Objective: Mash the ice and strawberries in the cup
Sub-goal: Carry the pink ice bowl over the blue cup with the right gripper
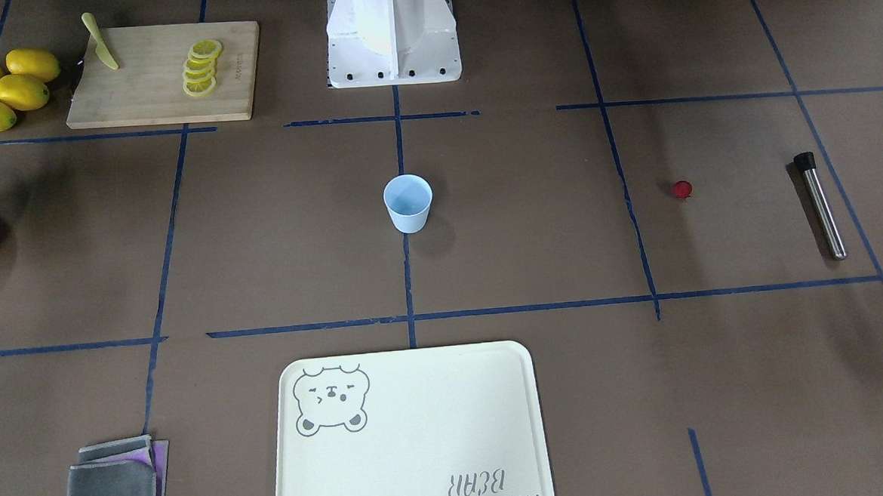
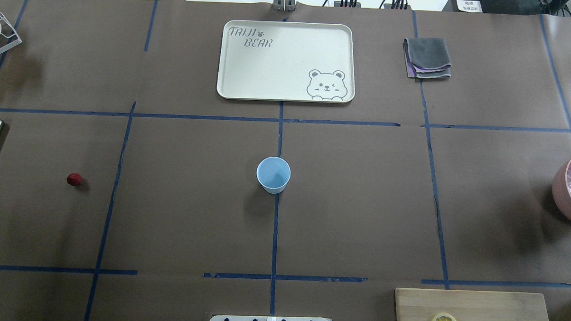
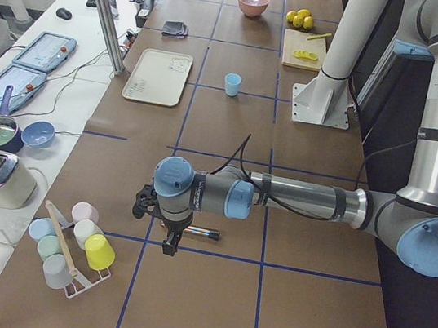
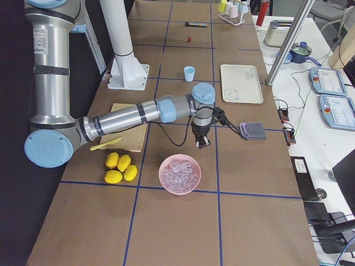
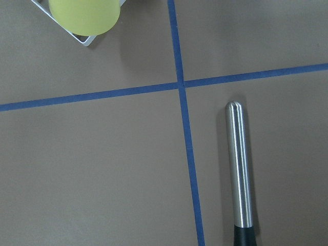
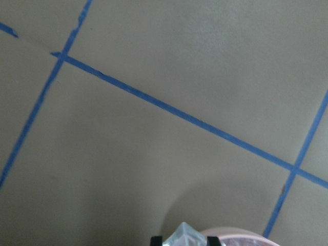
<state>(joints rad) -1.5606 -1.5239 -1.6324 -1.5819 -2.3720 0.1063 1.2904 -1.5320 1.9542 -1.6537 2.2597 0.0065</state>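
Overhead exterior view gives us the cup point(image 2: 273, 174), upright at the surface's middle and empty-looking. Near the surface's right edge our right gripper point(image 4: 201, 142) pinches a chunk of ice point(image 6: 183, 231) just above the pink bowl point(image 2: 562, 189). The cup lies well apart, toward the left. The strawberry point(image 2: 74, 179) sits near the left edge. Our left gripper point(image 3: 167, 243) hovers over a steel muddler point(image 5: 240, 169); we cannot tell its finger state.
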